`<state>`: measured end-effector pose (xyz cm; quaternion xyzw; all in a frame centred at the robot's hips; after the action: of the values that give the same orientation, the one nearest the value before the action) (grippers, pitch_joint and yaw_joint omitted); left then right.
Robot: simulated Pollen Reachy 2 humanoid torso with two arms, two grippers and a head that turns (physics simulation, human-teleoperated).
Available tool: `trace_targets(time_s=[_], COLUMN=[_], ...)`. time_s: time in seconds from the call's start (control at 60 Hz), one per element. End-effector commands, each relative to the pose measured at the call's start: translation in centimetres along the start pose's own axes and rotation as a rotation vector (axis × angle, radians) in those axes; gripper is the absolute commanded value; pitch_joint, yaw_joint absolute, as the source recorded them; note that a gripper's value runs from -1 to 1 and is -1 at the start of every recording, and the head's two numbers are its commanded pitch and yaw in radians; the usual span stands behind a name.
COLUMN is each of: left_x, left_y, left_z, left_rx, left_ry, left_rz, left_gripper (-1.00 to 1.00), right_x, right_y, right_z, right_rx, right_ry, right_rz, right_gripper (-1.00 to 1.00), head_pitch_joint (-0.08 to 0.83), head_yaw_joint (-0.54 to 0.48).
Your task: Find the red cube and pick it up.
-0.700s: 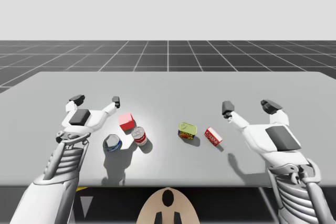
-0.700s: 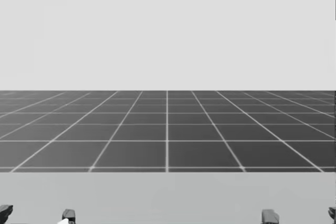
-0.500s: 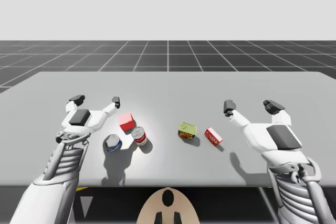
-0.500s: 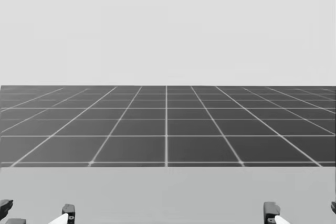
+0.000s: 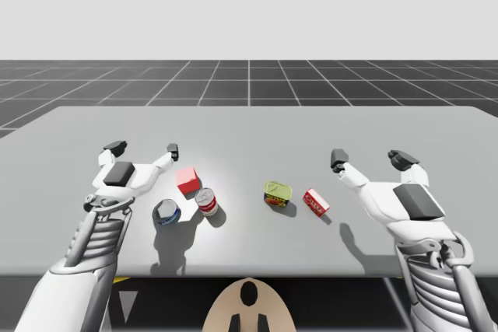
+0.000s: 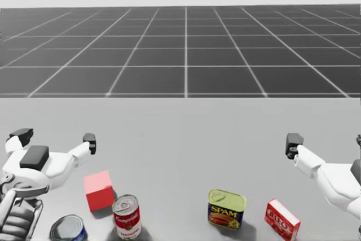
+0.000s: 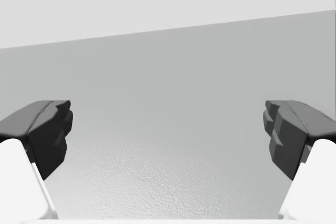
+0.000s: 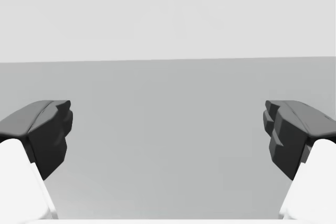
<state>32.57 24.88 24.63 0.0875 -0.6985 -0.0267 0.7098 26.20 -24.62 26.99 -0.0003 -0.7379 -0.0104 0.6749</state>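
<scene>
In the high view, the cube (image 5: 186, 179) sits in the left half of the table (image 5: 249, 126), toward the near edge, just behind a red-and-white can (image 5: 206, 200). A blue can (image 5: 166, 211) lies nearer the edge. A green tin (image 5: 277, 193) and a red box (image 5: 315, 202) stand around the middle. The robot's left arm (image 5: 128, 180) hangs just beside the cube on its left-edge side, jaws spread wide and holding nothing. The right arm (image 5: 389, 200) is well apart over the right half, its jaws equally wide. Nothing on the table has moved, and the right arm has only drifted a touch.

The head view carries the real change: the head has tipped down. Half a second ago it looked at floor grid and the table's far edge. Now the cube (image 6: 99, 190), both cans, the tin and the box are all in sight. The search looks finished, and the reach has not begun.

In the left wrist view, the jaws gape over bare table with nothing between them, so that arm likely needs to turn toward the cube.

The right wrist view is the same: wide jaws, bare table.
</scene>
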Motion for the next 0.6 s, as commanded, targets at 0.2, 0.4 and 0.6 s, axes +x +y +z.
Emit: trace_targets(time_s=[0.2, 0.4, 0.6], left_x=[0.03, 0.02, 0.02], left_y=[-0.06, -0.13, -0.24], left_z=[0.04, 0.13, 0.23], left_rx=[-0.003, -0.004, -0.008], left_ry=[0.002, 0.004, 0.005], left_rz=[-0.006, -0.009, -0.007], left_gripper=[-1.0, -1.0, -1.0], right_x=[-0.14, -0.2, -0.34], right_y=[0.04, 0.13, 0.17], right_z=[0.01, 0.09, 0.09], right_rx=[0.001, 0.007, 0.012], right_ry=[0.012, 0.018, 0.024], right_rz=[-0.004, 0.001, 0.006], right_gripper=[-1.0, -1.0, -1.0], head_pitch_joint=[0.499, 0.566, 0.601], head_yaw_joint=[0.13, 0.23, 0.3])
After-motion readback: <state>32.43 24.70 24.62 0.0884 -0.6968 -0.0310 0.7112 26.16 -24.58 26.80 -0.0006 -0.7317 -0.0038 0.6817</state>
